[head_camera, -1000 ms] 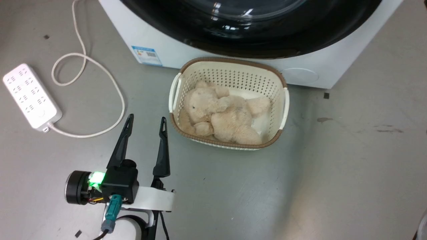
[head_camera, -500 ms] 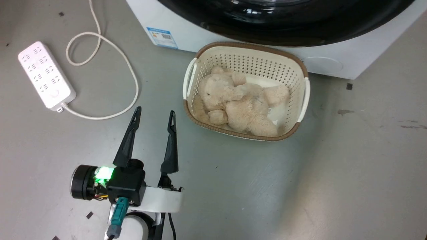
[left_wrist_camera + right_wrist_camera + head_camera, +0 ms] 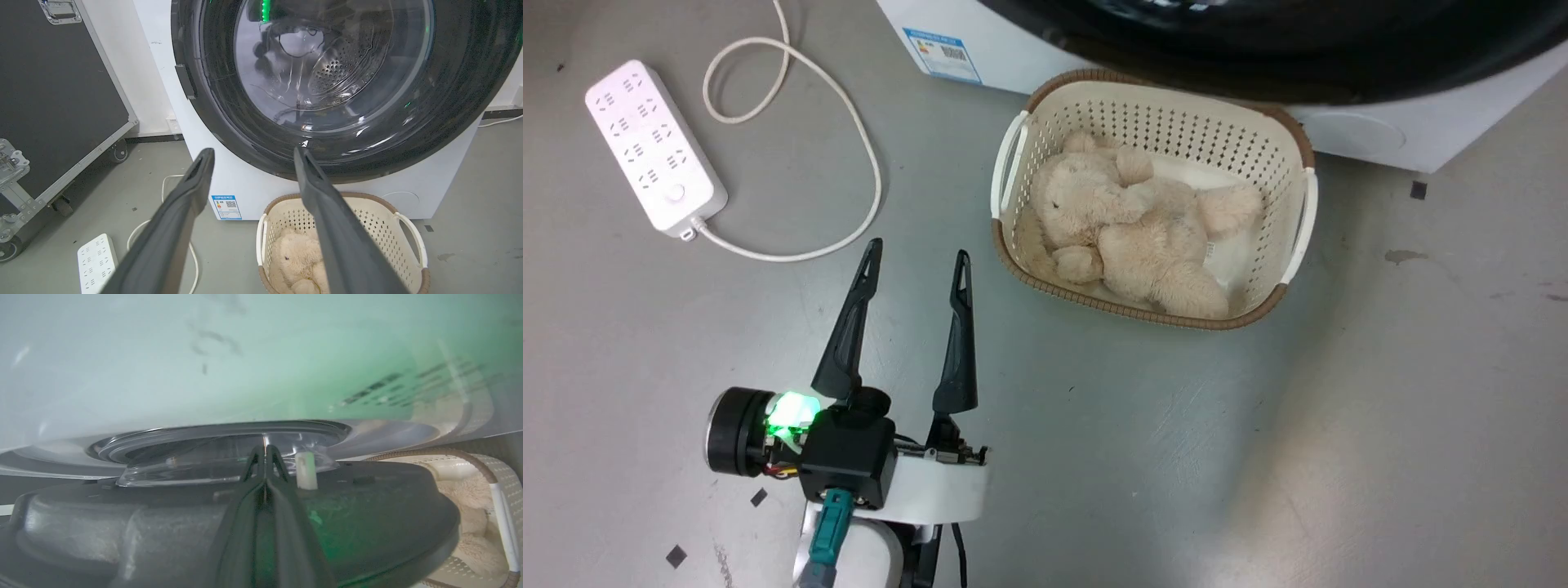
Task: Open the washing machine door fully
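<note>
Currently left gripper (image 3: 920, 249) hangs spread wide and empty over the floor (image 3: 1258, 457), well short of the washing machine door (image 3: 1258, 41) ahead, just left of the basket (image 3: 1010, 155); right gripper (image 3: 265, 451), fingers pressed together on nothing, points close at that door's glass bulge.

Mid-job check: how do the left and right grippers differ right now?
The left gripper is open, fingers spread; the right gripper is shut, fingers pressed together. The left gripper hangs over bare floor beside the basket, short of the washing machine door; the right gripper lies close against that door's dark ring. Neither holds anything.
</note>
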